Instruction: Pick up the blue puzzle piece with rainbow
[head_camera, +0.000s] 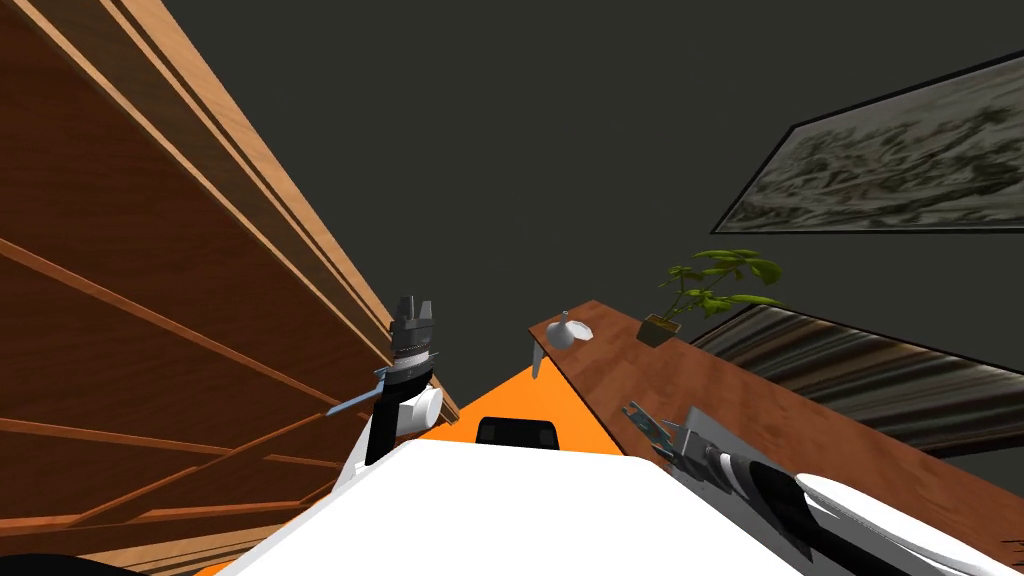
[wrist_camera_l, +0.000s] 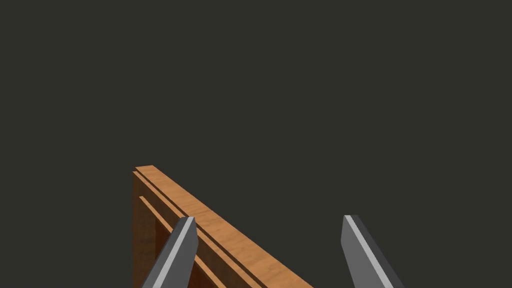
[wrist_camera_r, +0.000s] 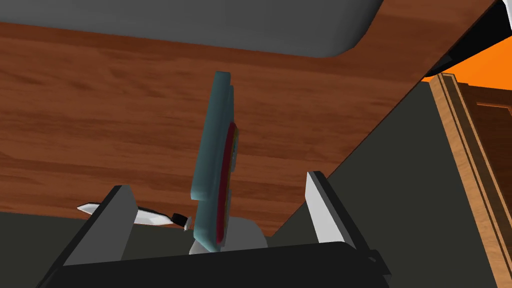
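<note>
As the puzzle piece (wrist_camera_r: 210, 150) shows edge-on inside the wide right claw (wrist_camera_r: 217, 180) | teal-blue slab, red-banded face | left claw (wrist_camera_l: 270, 217) wide

You see the blue puzzle piece (wrist_camera_r: 212, 165) edge-on: its rainbow face shows as a thin red stripe, and its near end is in view just above the body of the right gripper (wrist_camera_r: 217, 180). A small white, dark-tipped item (wrist_camera_r: 152, 217) is half covered by one finger (wrist_camera_r: 117, 220); unidentifiable

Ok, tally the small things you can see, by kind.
Puzzle piece: 1
Plant: 1
White vase: 1
Pointed white thing, kind unclear: 1
Total: 4
</note>
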